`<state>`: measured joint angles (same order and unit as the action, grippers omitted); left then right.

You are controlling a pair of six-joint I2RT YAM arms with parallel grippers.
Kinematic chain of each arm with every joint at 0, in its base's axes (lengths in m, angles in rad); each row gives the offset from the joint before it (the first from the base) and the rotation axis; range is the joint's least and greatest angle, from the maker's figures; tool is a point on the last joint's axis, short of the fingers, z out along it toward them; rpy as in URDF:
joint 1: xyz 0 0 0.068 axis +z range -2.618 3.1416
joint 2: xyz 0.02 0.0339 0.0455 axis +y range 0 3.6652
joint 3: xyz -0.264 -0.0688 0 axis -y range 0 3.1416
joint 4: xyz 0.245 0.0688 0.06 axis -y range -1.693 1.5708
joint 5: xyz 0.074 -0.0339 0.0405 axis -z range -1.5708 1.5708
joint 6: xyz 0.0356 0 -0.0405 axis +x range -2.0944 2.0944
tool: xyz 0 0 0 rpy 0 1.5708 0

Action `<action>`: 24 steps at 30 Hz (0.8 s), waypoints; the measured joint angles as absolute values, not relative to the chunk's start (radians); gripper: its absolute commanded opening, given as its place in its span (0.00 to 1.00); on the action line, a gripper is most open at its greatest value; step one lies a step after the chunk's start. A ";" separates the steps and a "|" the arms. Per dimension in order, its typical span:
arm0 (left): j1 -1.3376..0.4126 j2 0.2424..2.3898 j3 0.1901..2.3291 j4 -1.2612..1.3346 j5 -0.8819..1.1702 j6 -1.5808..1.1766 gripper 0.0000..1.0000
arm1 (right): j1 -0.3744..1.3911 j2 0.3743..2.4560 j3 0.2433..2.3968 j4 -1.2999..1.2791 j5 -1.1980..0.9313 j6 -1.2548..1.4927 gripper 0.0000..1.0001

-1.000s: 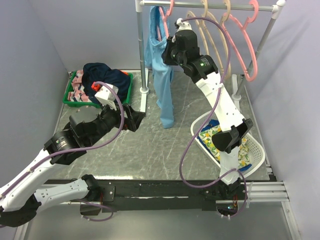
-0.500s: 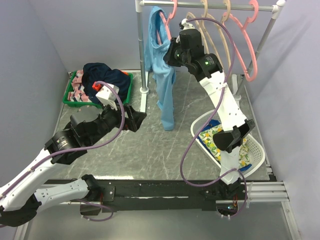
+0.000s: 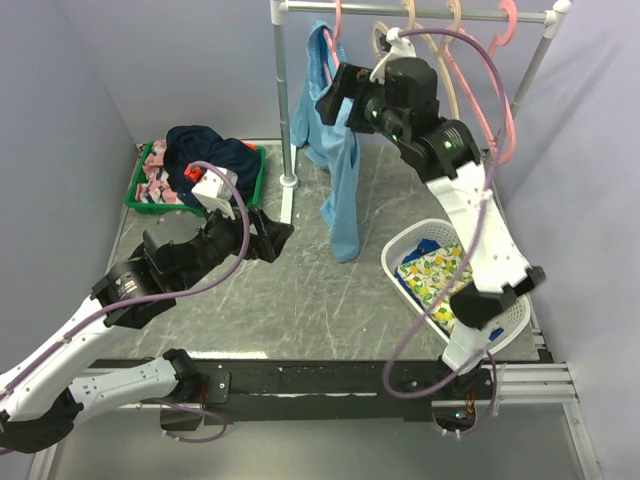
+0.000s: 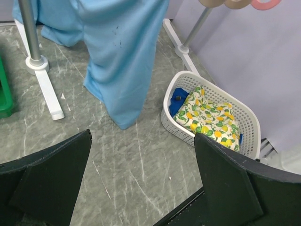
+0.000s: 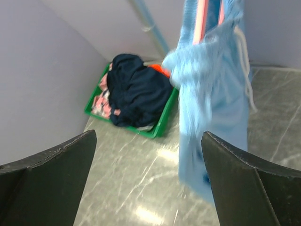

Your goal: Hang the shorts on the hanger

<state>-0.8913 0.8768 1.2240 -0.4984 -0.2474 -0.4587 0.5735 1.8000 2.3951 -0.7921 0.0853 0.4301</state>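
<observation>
- Shorts (image 3: 338, 160), sky-blue, white drawstring: draped over the pink hanger (image 5: 201, 23) on the garment rail (image 3: 420, 12), legs hanging toward the bench (image 3: 300, 290).
- Right end effector (image 3: 335, 92): released, jaws spread, near the top of the shorts, gripping nothing.
- Left end effector (image 3: 272, 235): released, high over the bench, well apart from the shorts.
- White basket (image 3: 500, 330): holds lemon-print cloth (image 3: 435, 275).
- Green tray (image 3: 135, 195): holds navy garment (image 3: 205, 150).

**Blue on pink, over grey stone**

The soft fabric shorts (image 3: 338, 170) are light sky-blue with a white drawstring (image 5: 244, 56), and the thin plastic hanger (image 5: 202, 21) showing through them is pink. The looped hangers alongside (image 3: 455, 18) are tan — one more is pink. A dark navy garment (image 5: 136, 89) sits in the bright green plastic tray (image 5: 164, 120). The white lattice basket (image 3: 515, 300) holds a cloth (image 3: 432, 275) printed with yellow lemons and green leaves. The tabletop (image 3: 290, 290) is grey, veined white.
</observation>
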 measured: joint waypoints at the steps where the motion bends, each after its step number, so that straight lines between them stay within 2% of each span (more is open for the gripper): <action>1: -0.891 0.879 1.224 -0.499 -0.253 -0.462 0.96 | 0.586 1.762 2.357 -0.789 0.091 0.431 1.00; 8: -0.891 0.903 1.224 -0.517 -0.299 -0.496 0.96 | 0.697 1.441 1.964 -0.721 0.179 0.445 1.00; 13: -0.891 0.917 1.215 -0.529 -0.329 -0.538 0.96 | 0.830 1.102 1.511 -0.580 0.223 0.485 1.00; 15: -0.891 0.925 1.190 -0.532 -0.340 -0.556 0.96 | 0.875 0.933 1.269 -0.515 0.252 0.526 1.00; 24: -0.891 0.893 0.940 -0.495 -0.368 -0.614 0.97 | 0.928 0.633 0.759 -0.403 0.341 0.633 1.00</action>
<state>-0.8913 0.8932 0.9398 -0.4950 -0.3679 -0.6136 0.9276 0.6331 0.7593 -0.4030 0.3412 0.6334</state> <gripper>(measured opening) 0.966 0.997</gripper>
